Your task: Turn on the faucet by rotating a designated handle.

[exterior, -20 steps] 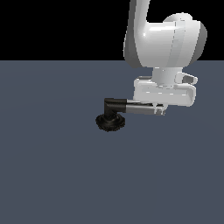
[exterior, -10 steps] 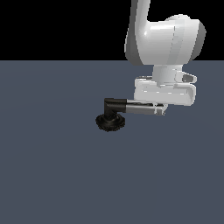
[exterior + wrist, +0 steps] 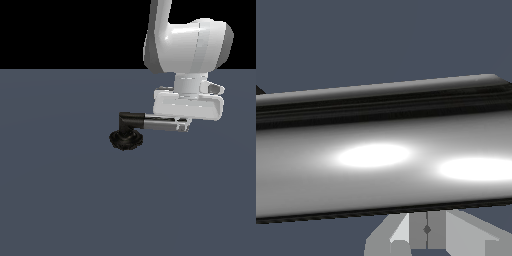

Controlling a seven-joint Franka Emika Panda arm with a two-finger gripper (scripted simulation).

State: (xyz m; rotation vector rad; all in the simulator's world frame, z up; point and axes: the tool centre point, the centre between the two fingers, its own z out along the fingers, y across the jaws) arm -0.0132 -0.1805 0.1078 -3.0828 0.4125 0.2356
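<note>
Gleaming chrome handle [image 3: 160, 122] joins faucet's [image 3: 127, 134] black elbow; end effector [image 3: 184, 126] spread can't be judged.

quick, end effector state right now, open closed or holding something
End effector: down over the far end of the handle; whether open or shut on it cannot be told.

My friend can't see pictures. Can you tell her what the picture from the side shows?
A big white robot arm reaches down so its tool sits at the far end of a shiny handle. The handle sticks out sideways from a small black faucet on a plain grey-blue floor, under a black background.
</note>
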